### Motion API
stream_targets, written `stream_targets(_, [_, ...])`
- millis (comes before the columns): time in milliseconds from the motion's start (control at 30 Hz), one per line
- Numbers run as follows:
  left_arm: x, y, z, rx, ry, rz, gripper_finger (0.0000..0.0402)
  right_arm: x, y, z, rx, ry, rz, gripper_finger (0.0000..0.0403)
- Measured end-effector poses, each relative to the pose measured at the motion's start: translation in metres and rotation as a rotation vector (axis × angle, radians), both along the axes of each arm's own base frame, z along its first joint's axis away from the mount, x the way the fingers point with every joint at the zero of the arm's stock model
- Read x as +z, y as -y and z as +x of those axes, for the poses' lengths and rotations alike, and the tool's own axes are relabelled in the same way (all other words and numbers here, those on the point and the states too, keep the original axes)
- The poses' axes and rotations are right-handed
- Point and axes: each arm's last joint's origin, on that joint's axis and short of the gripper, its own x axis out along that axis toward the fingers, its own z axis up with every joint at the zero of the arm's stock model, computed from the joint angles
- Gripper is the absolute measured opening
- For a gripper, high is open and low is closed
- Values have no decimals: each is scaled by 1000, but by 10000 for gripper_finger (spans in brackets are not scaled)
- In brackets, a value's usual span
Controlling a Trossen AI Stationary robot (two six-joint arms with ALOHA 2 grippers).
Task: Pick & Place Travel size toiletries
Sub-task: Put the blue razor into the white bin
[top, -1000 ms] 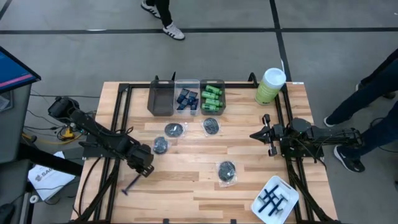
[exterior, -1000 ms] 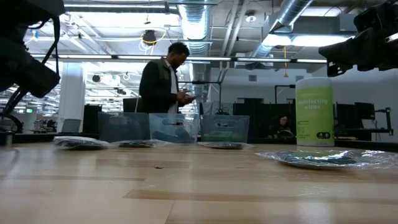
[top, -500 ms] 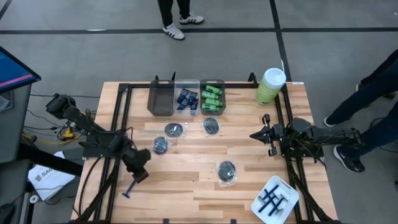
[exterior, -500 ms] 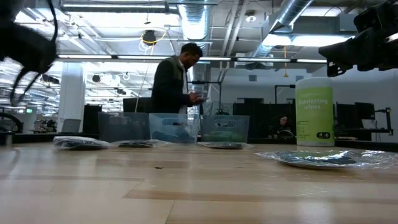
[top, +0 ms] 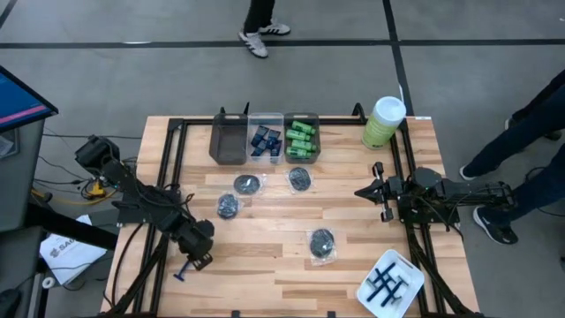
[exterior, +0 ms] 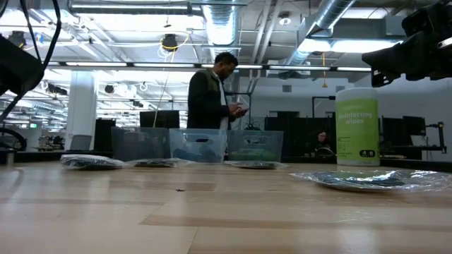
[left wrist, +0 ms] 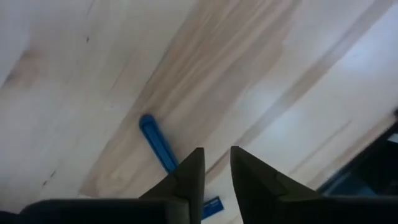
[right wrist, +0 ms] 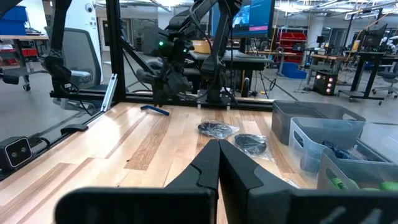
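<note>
A thin blue razor [left wrist: 157, 142] lies flat on the wood near the table's near left corner [top: 184, 269]. My left gripper [left wrist: 216, 163] points steeply down just above the razor's handle end. Its fingers stand slightly apart, and one of them hides part of the handle. Whether they touch the razor I cannot tell. Round dark crinkly packets [top: 228, 206] [top: 321, 242] lie mid-table. Navy tubes [top: 265, 140] and green mini bottles [top: 301, 140] sit in bins at the far edge. My right gripper [top: 360, 191] waits shut at the right side, pointing level.
An empty dark bin [top: 228, 141] stands left of the two filled bins. A tall green canister [top: 383, 122] is at the far right corner. A white tray [top: 388, 283] with dark razors sits at the near right. Black frame rails [top: 168, 185] line the table's sides. A person stands beyond the far edge.
My left gripper has swung toward the table's near edge and now stands over the razor's handle end. The razor has stayed flat on the wood. The person beyond the table has walked toward the right.
</note>
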Motion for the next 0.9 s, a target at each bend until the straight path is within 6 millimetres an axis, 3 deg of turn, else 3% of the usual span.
stream_targets(333, [-7,5,-1,-27,-52,6,100,0,0,0,0,0,0,0])
stream_targets(600, [6,7,-2,-60,-46,-95,137,0,0,0,0,0,0,0])
stream_targets(900, [-2,6,-2,-40,-68,-17,156,0,0,0,0,0,0,0])
